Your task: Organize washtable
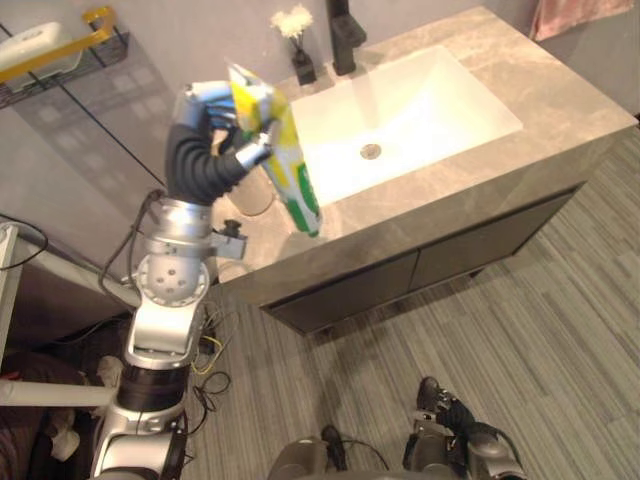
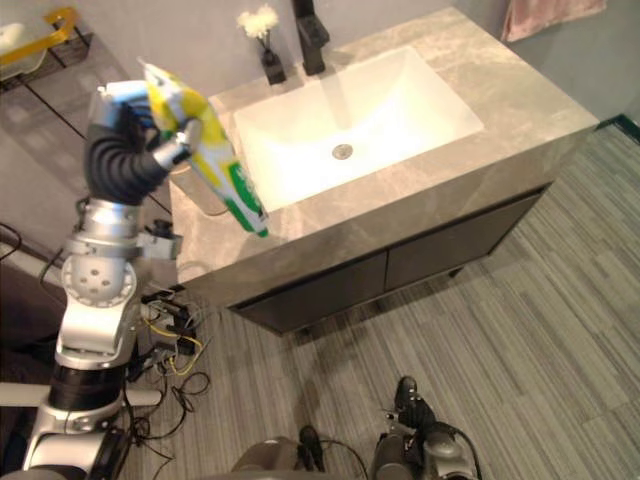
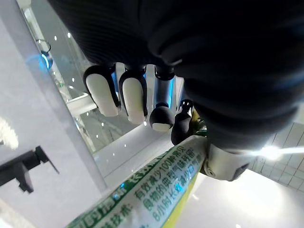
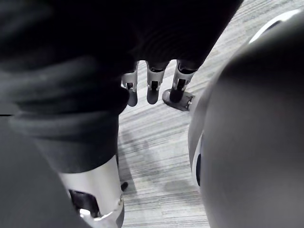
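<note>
Grey stone counter (image 1: 560, 100) is sitting on a dark cabinet (image 1: 450, 260), with a white basin (image 1: 420, 100) sunk in its middle. Black tap (image 1: 343, 35) and small vase (image 1: 300, 60) are standing along the back edge, towards the back-left corner.

Left hand (image 1: 228, 128) is hanging above the counter's left end, fingers and thumb clenching a yellow-green pouch (image 1: 285, 165) near its top. Pouch is hanging tilted, lower end pointing at the front-left edge; can't tell if it's touching the stone. Left wrist view is showing fingers (image 3: 133, 97) curling beside the printed side, with the pouch's upper end hidden behind the dark cover.

Round cup (image 2: 203, 190) is standing at the left end behind the pouch, mostly hidden by it and the arm, so details are hard to make out.

Wire shelf (image 1: 60, 60) is poking in left of the counter, cut off by the frame and carrying a white item (image 1: 30, 45) I can't identify. Pink cloth (image 1: 575, 15) is hanging past the back-right corner, mostly cut off.

Right hand (image 4: 152, 88) is hanging low over the striped floor (image 1: 520, 330), fingers loose and released.
</note>
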